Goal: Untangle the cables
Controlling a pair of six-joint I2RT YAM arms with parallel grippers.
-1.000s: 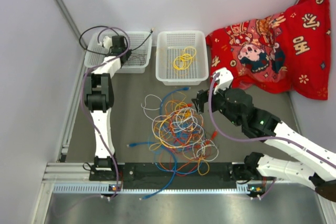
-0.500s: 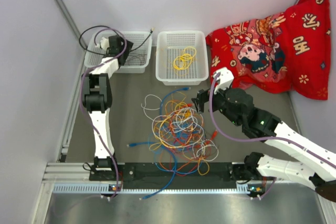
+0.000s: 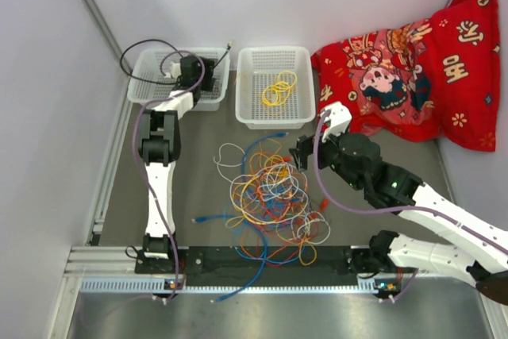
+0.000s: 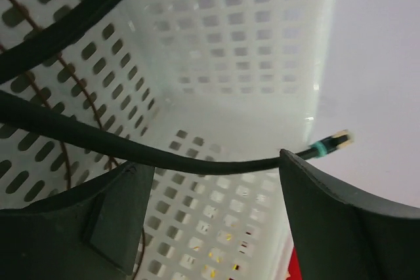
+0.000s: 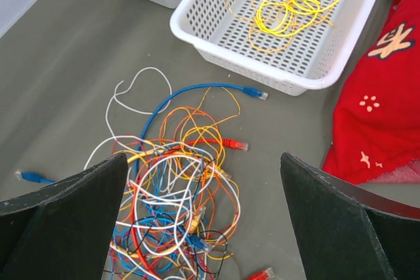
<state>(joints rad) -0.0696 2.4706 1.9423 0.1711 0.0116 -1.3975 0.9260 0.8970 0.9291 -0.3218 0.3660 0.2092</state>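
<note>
The cables (image 3: 270, 196) lie as a tangled heap of orange, blue, white, yellow, red and black loops at the table's middle. My right gripper (image 3: 302, 152) hovers open at the heap's right edge; the right wrist view shows the cables (image 5: 177, 201) below the wide jaws of that gripper (image 5: 203, 162). My left gripper (image 3: 194, 69) is over the left basket (image 3: 139, 93). It (image 4: 213, 188) stands open, and a black cable (image 4: 197, 162) runs loose across just past its fingertips, its plug (image 4: 338, 139) pointing right. A yellow cable (image 3: 278, 89) lies coiled in the middle basket (image 3: 242, 85).
A red patterned cloth (image 3: 413, 77) is bunched at the back right, close to the middle basket (image 5: 197, 40). A loop of the black cable (image 3: 139, 47) hangs over the left basket's far left corner. A blue cable end (image 3: 238, 283) crosses the front rail.
My left wrist has swung to the right across the left basket. The right arm and the tangled heap have not moved.
</note>
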